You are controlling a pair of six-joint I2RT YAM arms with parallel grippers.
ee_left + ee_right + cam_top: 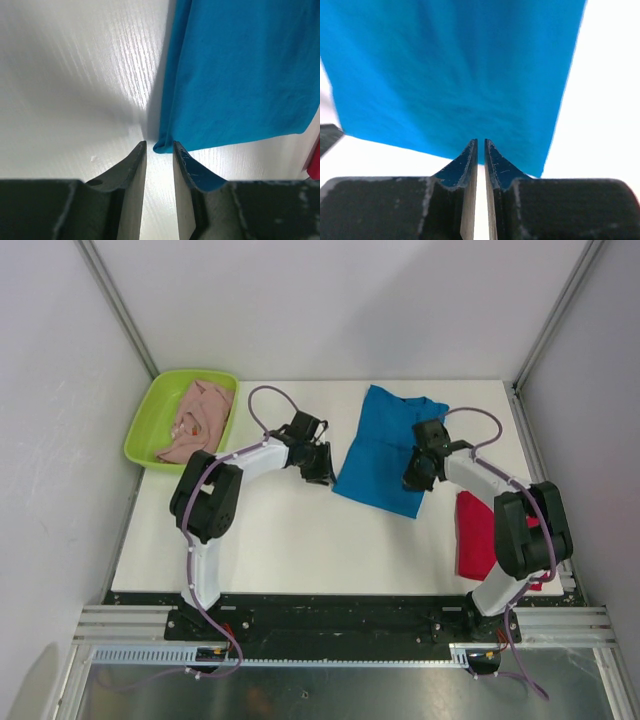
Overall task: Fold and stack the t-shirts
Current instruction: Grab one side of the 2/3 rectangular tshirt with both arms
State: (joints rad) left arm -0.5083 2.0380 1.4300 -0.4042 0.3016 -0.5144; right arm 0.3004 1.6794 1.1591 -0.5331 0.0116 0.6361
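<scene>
Blue t-shirt corner beside left gripper

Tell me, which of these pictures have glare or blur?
Top external view: even light, sharp, only soft shadows on the table. Left wrist view: a glare streak runs down the table, which is dim at the left; the blue t-shirt is crisp. Right wrist view: the table washes out to white and the blue t-shirt looks soft.

Lab cell (alu frame, wht panels)
</scene>
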